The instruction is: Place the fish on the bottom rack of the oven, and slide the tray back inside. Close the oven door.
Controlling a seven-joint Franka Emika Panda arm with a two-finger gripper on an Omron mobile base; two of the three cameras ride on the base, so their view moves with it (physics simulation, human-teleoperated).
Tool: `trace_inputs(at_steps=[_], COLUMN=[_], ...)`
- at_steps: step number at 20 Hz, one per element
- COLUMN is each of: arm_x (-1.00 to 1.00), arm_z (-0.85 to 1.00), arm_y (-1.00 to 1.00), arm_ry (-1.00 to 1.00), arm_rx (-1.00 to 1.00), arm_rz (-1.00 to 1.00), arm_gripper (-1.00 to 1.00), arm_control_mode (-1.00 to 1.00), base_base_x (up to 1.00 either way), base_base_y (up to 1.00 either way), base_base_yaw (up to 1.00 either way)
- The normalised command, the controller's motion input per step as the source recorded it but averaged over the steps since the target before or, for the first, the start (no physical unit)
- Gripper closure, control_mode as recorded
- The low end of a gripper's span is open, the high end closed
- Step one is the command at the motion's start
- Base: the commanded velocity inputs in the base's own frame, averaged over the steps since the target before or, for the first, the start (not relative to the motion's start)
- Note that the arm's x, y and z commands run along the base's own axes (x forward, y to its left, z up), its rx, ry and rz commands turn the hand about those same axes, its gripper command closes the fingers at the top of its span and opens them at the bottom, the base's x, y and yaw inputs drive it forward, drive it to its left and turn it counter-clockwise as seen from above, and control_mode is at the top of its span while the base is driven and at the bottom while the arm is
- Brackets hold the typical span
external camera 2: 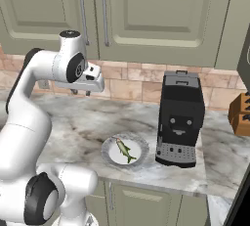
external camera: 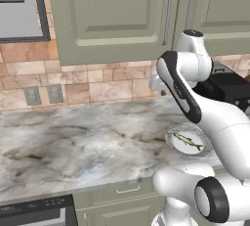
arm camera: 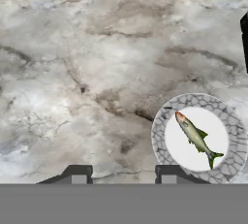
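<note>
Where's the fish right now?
The fish lies on a round white plate near the marble counter's front edge, just left of the black coffee machine in the right base view; the open tool hovers above, empty.

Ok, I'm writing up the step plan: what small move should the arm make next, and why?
Probably shift the hand sideways over the round white plate and lower it onto the slender greenish-yellow fish. In the hand view the fish lies untouched on the plate, off to one side of the open fingertips, which hold nothing above bare marble counter.
</note>
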Motion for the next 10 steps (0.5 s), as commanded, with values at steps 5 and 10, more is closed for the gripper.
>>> trace_inputs(at_steps=[5, 10], arm_x=[0.00, -0.31], arm_z=[0.00, -0.38], arm_y=[-0.02, -0.55], arm_ry=[0.00, 0.03], arm_rx=[0.00, 0.03], arm_rz=[0.00, 0.00], arm_gripper=[-1.00, -1.00], arm_control_mode=[-1.00, -1.00], base_base_x=[0.00, 0.00], base_base_y=[0.00, 0.00], base_base_yaw=[0.00, 0.00])
